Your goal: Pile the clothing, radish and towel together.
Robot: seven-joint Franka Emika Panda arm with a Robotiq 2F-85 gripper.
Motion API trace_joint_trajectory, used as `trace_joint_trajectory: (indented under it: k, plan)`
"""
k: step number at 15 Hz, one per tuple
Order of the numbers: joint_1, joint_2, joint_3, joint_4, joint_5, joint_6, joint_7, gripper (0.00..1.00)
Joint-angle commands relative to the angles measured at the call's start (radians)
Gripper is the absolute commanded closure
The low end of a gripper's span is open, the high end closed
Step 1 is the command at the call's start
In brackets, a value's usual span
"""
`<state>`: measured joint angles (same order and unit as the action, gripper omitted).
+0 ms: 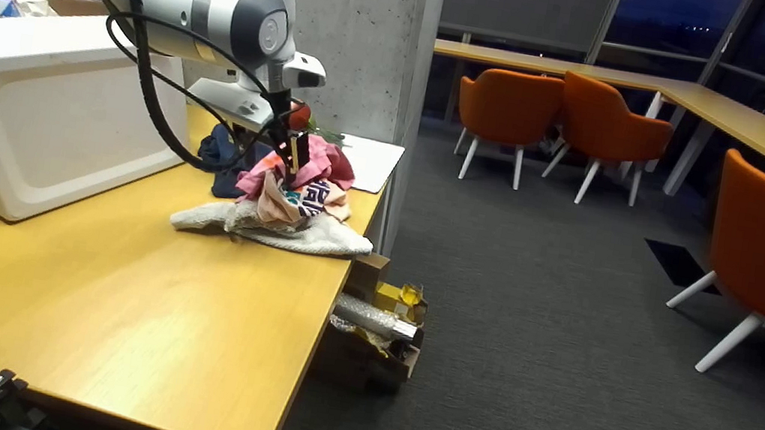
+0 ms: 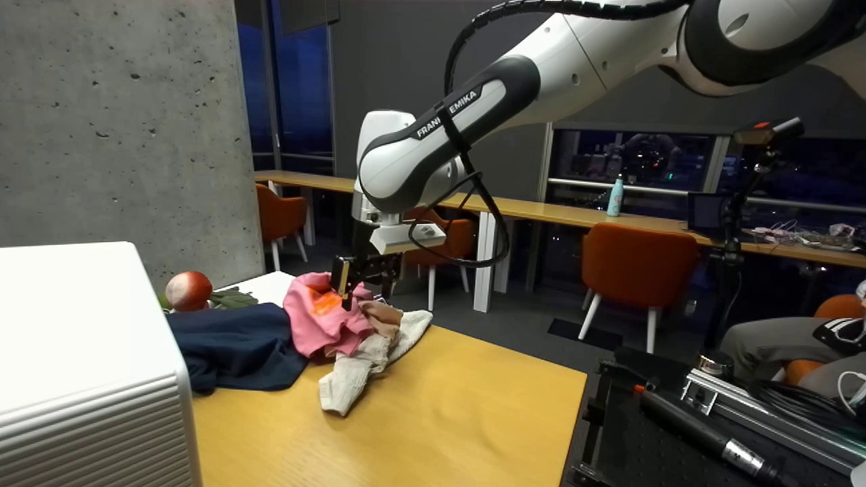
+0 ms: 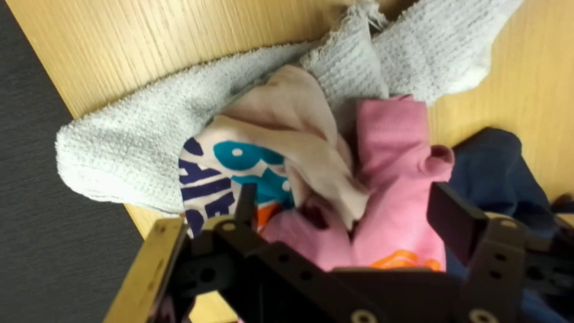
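Note:
The clothing is a pink garment (image 3: 394, 215) with orange print, its pale side (image 3: 287, 134) showing teal and purple lettering, and a dark blue garment (image 2: 237, 345). The pale part rests on the light grey towel (image 3: 134, 152), which is bunched near the table's edge. The radish (image 2: 189, 291), red with a pale patch, sits apart behind the dark blue cloth in both exterior views. Pointing down over the pink garment, my gripper (image 3: 345, 197) has its fingers spread wide in the wrist view. Pink cloth lies below and between them, with no pinch visible.
A large white box (image 1: 86, 117) stands on the table beside the clothes. Green leaves (image 2: 233, 298) and a white sheet (image 1: 369, 160) lie by the radish, near the concrete pillar (image 2: 122, 135). The table's edge (image 1: 325, 320) runs close to the towel.

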<state>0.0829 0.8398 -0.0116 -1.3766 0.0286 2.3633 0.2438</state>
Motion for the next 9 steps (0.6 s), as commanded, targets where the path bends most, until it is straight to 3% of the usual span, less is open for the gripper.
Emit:
trace_joint_trajectory:
  k: [1,9]
  plan:
    - [0.013,-0.075,-0.017,-0.119,0.006,-0.029,0.042,0.0]
    - [0.01,-0.061,-0.067,-0.163,-0.019,0.001,0.068,0.0]
